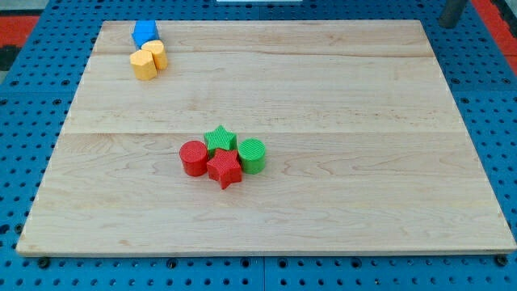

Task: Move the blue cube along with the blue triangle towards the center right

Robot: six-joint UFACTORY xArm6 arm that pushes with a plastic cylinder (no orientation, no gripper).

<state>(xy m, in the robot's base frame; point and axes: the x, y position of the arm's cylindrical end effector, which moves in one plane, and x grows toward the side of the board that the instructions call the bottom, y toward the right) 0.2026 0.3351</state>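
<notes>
One blue block [145,32] sits at the board's top left corner; its shape is hard to make out, and I see no second blue block apart from it. Two yellow blocks touch it from below: a yellow one [144,65] and another [156,53] just above and right of it. A dark rod shows at the view's top right, just past the board's far edge, with my tip [448,24] far to the right of the blue block and touching no block.
A tight cluster sits near the board's middle: a red cylinder [193,158], a green star [220,139], a red star [224,168] and a green cylinder [252,155]. The wooden board [363,162] lies on a blue pegboard.
</notes>
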